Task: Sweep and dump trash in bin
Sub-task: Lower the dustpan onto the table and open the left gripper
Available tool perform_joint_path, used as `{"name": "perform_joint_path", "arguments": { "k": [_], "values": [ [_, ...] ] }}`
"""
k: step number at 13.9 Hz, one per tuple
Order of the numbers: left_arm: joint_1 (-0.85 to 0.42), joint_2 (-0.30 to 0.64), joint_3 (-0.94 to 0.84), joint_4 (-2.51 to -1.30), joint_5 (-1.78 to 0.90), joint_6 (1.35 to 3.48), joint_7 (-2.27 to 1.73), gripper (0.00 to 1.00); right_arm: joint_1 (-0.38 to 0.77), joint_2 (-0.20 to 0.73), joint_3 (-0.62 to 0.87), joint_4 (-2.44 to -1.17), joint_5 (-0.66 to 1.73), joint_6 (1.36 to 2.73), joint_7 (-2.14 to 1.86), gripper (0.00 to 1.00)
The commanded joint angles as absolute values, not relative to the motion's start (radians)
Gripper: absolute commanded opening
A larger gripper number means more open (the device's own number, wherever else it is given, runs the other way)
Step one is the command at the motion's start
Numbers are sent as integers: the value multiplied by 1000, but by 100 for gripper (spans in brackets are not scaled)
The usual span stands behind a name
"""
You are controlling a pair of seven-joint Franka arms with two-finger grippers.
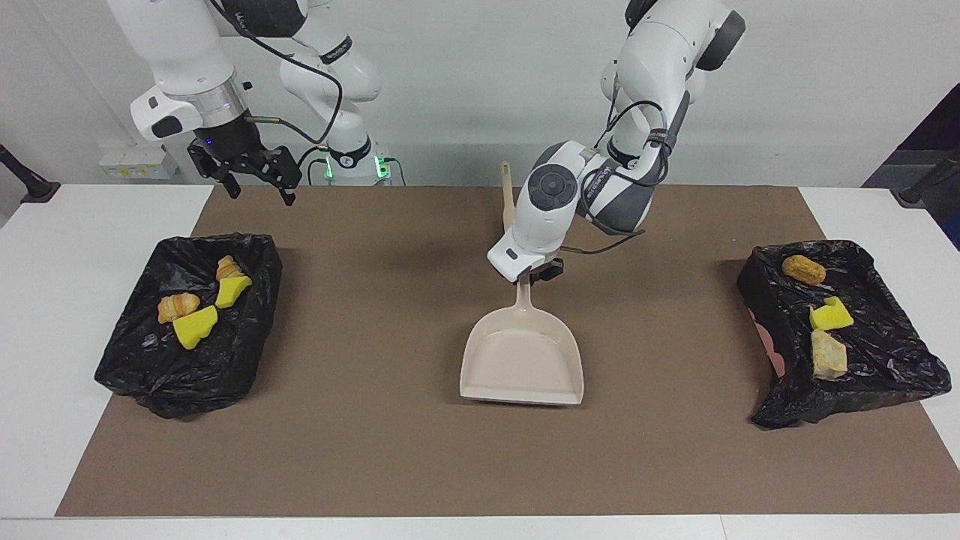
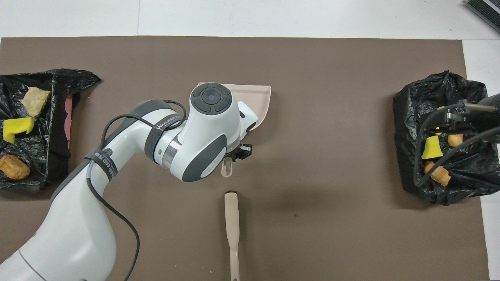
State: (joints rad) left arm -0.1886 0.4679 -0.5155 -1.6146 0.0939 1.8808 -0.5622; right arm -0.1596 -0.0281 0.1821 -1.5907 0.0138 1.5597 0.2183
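Note:
My left gripper (image 1: 534, 276) is shut on the handle of the beige dustpan (image 1: 523, 360), whose empty scoop sits at mid-mat with its mouth pointing away from the robots. I cannot tell whether the pan touches the mat. The beige brush (image 2: 231, 226) lies on the mat nearer to the robots than the dustpan. Trash lies in both black-lined bins. Several pieces (image 1: 195, 326) are in the bin (image 1: 142, 375) at the right arm's end. A brown lump (image 1: 802, 268), a yellow piece (image 1: 830, 315) and a pale chunk (image 1: 828, 354) are in the other bin (image 1: 892, 360). My right gripper (image 1: 255, 176) waits open, raised by its bin.
A brown mat (image 1: 375, 450) covers most of the white table (image 1: 45, 300). A pink patch (image 1: 766, 337) shows on the side of the bin at the left arm's end. A black cable hangs from the left arm's wrist.

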Motion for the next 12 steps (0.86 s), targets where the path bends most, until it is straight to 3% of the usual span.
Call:
{"name": "perform_joint_path", "arguments": {
  "k": [1,2,3,4,5,6,7,12],
  "values": [
    [-204,508,-502,-1580,129,1878,-574,0,-169,-51,184,-1611,34,1545,225,100],
    [-203,508,-500,-1577,129,1864,-574,2,-169,-51,184,-1609,34,1545,225,100],
    [-201,508,-500,-1577,130,1862,-575,17,-169,-51,184,-1609,34,1545,225,100],
    [-201,508,-500,-1577,135,1861,-575,49,-169,-49,184,-1609,34,1545,225,100],
    [-198,500,-500,-1578,162,1862,-568,72,-169,-51,184,-1609,34,1545,225,100],
    [-195,489,-500,-1583,188,1861,-563,82,-169,-51,184,-1609,34,1545,225,100],
    [-187,476,-500,-1588,193,1859,-564,100,-169,-51,184,-1609,34,1545,225,100],
    [-192,312,-384,-1620,193,1794,-457,100,-169,-51,184,-1609,32,1545,225,100]
  ]
}}
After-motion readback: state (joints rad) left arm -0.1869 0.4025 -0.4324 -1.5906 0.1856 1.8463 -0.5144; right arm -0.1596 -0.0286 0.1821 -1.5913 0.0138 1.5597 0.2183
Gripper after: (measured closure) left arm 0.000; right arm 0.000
